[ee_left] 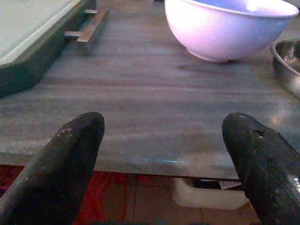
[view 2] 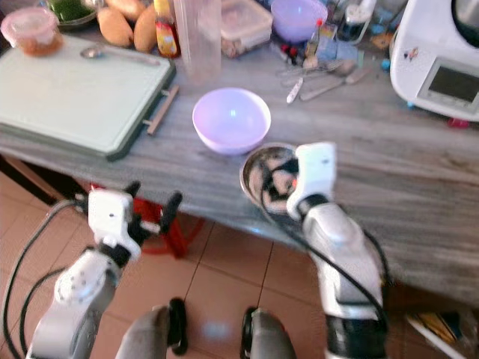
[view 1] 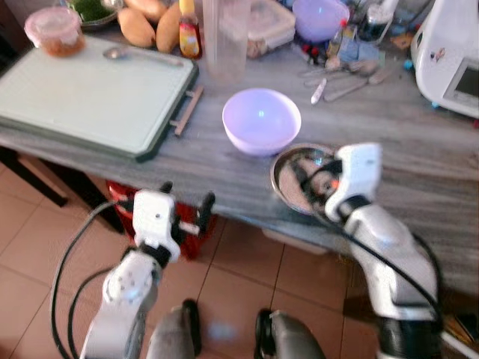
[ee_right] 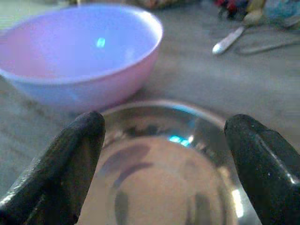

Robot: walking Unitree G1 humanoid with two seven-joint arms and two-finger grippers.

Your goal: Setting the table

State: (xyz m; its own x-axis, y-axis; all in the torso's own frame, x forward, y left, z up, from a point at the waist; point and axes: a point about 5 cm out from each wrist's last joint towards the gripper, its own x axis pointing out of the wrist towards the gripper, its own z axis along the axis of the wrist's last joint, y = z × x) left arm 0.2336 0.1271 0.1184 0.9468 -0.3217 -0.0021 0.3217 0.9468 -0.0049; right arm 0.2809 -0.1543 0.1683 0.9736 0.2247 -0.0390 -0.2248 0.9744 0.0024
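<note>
end effector poised over steel plate at the bench edge

the right end effector (ee_right: 164, 164) hangs just above a shallow steel plate (view 1: 296, 178) near the front edge of the grey bench (view 1: 419, 161), its two black fingers (ee_right: 61, 168) spread wide with nothing between them. a lilac bowl (view 1: 261, 120) sits just beside the plate, farther back on the bench. the left end effector (ee_left: 164, 164) waits in front of the bench edge, over the tiled floor (view 1: 30, 239), fingers likewise apart and empty. a pale green cutting board (view 1: 82, 93) lies on the bench to the robot's left, with a spoon (view 1: 135, 54) on its far side.
</note>
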